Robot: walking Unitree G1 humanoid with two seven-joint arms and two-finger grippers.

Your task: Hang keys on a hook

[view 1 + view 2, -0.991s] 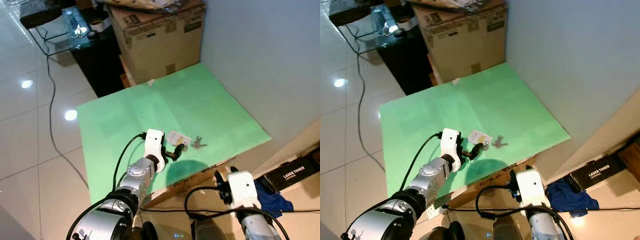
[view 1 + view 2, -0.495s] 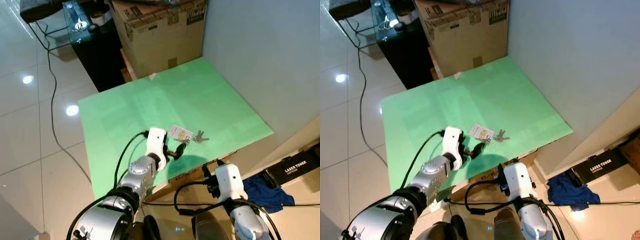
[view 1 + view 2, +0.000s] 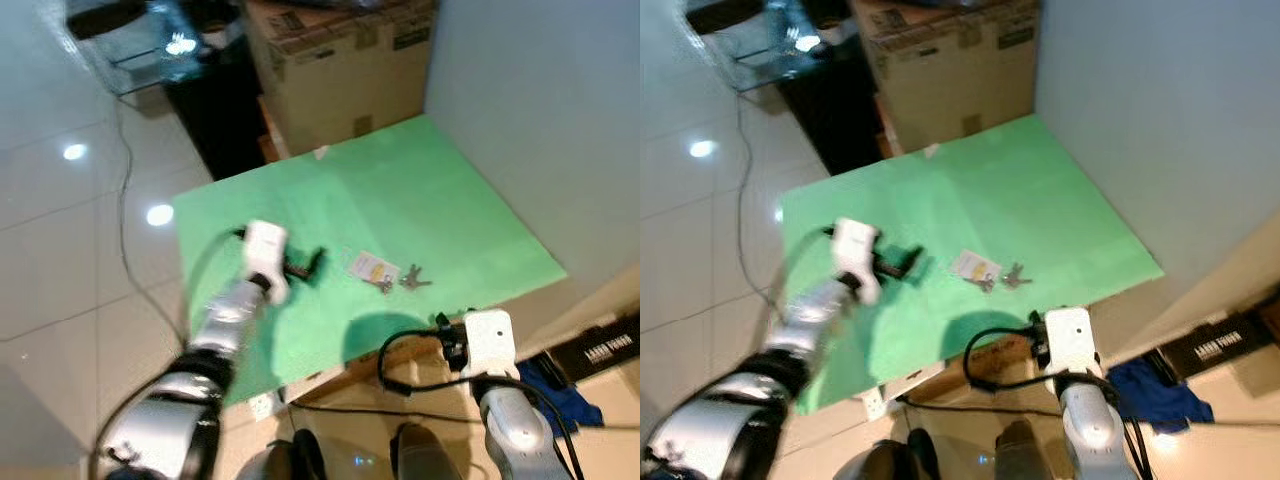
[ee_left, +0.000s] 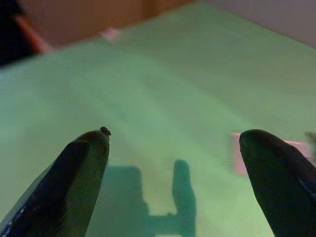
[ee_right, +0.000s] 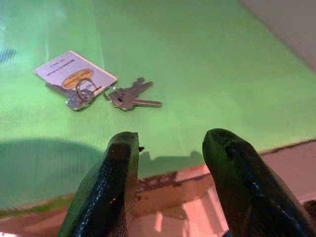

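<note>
Both pairs of jaws stand apart and hold nothing. From the head views, the left gripper (image 3: 312, 262) hovers over the green board (image 3: 440, 200), well to the left of the keys (image 3: 398, 280) lying flat beside a white tag (image 3: 368, 266). Through the left wrist view, black fingers (image 4: 81, 173) frame bare green surface. Through the right wrist view, the right gripper (image 5: 170, 163) sits at the board's near edge, keys just ahead.
</note>
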